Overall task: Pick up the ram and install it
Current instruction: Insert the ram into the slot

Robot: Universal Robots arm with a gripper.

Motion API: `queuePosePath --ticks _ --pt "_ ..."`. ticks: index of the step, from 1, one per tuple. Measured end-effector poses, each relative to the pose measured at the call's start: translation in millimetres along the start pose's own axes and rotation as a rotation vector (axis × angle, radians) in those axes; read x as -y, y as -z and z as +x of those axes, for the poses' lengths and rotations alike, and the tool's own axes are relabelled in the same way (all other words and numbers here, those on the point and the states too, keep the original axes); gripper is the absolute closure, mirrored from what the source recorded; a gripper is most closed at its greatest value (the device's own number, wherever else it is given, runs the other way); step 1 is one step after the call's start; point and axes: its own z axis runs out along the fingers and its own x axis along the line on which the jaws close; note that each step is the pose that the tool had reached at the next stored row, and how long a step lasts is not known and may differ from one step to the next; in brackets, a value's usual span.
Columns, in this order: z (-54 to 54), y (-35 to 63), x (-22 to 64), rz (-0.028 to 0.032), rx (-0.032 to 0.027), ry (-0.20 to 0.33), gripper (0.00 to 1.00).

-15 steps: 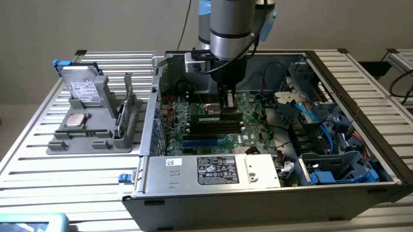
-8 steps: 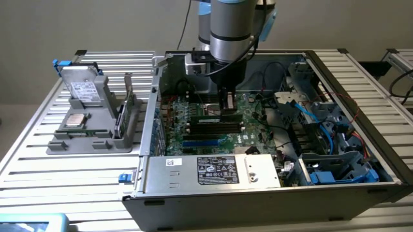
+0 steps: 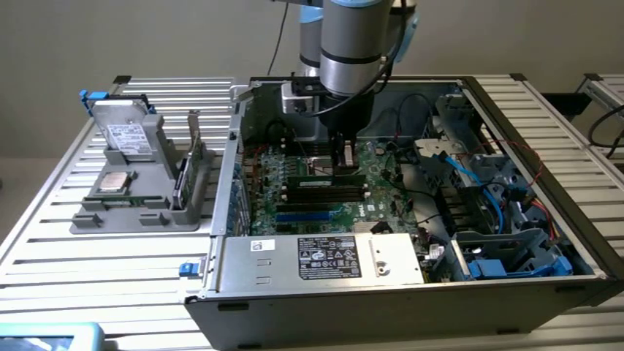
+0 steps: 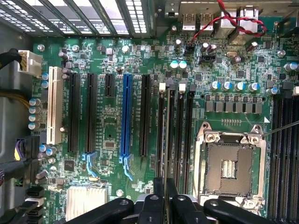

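- Gripper [image 4: 165,204] almost closed, pinching ram [image 4: 167,140] edge-on.
- Ram hangs straight below fingers, over slots [image 4: 189,130].
- Risk: ram off-line with slot, jams or bends under push.
- Risk: tilt in grip, one end seats only.

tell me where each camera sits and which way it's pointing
Exterior view: off the arm, raised above the open computer case, looking down into it; the arm reaches in.
Wrist view: on the wrist, looking down at the motherboard; the fingers show, closed on the ram, seen edge-on.
Shared: motherboard, ram and the black memory slots.
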Motion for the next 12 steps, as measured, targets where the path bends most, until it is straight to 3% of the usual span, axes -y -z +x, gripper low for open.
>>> queuePosePath --ticks 5,12 --pt "0.2 -0.7 0.6 -0.0014 -0.0009 0.0 0.86" --pt "0.2 -3.8 0.7 -0.0003 -0.0069 0.0 0.86"
